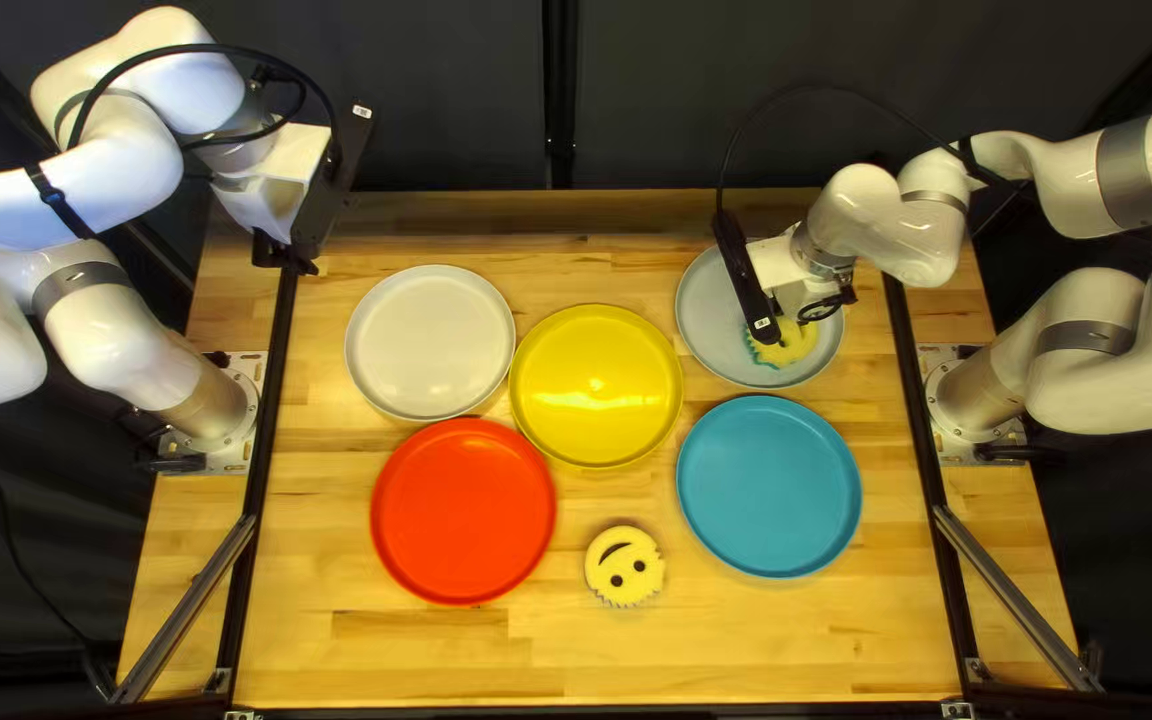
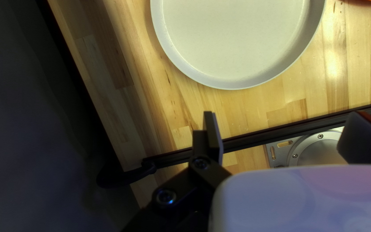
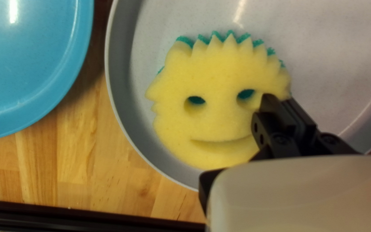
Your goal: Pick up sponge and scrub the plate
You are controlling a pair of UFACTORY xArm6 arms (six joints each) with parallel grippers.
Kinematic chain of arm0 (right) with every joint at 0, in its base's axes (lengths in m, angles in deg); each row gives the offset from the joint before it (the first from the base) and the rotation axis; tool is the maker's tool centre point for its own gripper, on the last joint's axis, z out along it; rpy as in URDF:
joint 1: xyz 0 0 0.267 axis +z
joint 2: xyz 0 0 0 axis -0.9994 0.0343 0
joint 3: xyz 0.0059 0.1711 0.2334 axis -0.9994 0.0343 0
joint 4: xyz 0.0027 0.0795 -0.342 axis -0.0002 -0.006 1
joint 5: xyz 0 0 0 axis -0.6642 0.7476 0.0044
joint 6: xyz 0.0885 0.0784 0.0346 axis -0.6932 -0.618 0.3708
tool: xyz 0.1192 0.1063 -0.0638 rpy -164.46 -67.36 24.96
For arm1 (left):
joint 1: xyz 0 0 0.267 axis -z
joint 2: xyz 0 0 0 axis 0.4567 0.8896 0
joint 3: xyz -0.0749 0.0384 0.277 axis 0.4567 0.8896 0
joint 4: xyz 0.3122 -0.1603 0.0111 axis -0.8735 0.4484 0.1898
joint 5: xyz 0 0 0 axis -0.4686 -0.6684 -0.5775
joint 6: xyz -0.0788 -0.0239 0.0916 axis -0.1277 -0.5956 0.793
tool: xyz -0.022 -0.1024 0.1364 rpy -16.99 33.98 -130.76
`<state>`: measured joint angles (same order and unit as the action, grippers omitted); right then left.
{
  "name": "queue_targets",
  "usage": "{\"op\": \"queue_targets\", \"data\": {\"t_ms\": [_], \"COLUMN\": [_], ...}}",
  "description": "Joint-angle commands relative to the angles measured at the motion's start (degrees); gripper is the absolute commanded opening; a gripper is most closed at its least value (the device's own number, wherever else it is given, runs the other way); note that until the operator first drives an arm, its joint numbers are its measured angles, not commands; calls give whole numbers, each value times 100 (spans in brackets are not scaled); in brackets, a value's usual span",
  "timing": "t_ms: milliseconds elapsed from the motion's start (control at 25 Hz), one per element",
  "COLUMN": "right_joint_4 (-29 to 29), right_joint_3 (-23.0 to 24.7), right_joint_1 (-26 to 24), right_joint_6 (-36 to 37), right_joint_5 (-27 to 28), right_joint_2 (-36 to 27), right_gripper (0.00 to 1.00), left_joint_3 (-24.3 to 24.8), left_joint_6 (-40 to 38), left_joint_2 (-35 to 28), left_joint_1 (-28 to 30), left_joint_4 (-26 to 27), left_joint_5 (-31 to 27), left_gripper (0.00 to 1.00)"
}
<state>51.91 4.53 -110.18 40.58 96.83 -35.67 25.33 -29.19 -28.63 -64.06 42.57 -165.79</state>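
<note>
In the top left view a yellow sponge (image 1: 790, 350) with a green underside lies in the light grey plate (image 1: 703, 314) at the back right. My right gripper (image 1: 827, 307) hangs over that plate. The right wrist view shows the sponge (image 3: 207, 120) face up inside the plate's rim (image 3: 121, 116); my right gripper (image 3: 280, 101) is shut, its tips overlapping the sponge's edge, and whether they touch it I cannot tell. My left gripper (image 1: 286, 256) is raised beside the off-white plate (image 1: 430, 342). In the left wrist view that gripper (image 2: 282, 118) stands open with nothing between its fingers.
A yellow plate (image 1: 596, 387) sits mid-table, a red plate (image 1: 463, 511) and a blue plate (image 1: 770, 487) nearer the front. Another smiley sponge (image 1: 624, 566) lies on the wood between those two. Dark rails run along both table sides.
</note>
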Motion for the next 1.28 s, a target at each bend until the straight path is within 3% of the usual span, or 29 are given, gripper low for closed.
{"op": "queue_targets", "data": {"t_ms": [40,320,720,960,1280], "right_joint_4": [-99,-136,-68,-71,-203], "right_joint_3": [-489,-672,254,372,-222], "right_joint_1": [-28,-115,-630,-842,-73], "right_joint_6": [245,395,588,654,202], "right_joint_5": [-157,0,392,421,277], "right_joint_2": [577,597,-579,-652,31], "right_gripper": [0,0,0,0,0], "left_joint_3": [0,0,0,0,0], "left_joint_6": [0,0,0,0,0], "left_joint_2": [0,0,0,0,0], "left_joint_1": [0,0,0,0,0], "left_joint_4": [0,0,0,0,0], "left_joint_5": [0,0,0,0,0], "left_gripper": [100,100,100,100,100]}}
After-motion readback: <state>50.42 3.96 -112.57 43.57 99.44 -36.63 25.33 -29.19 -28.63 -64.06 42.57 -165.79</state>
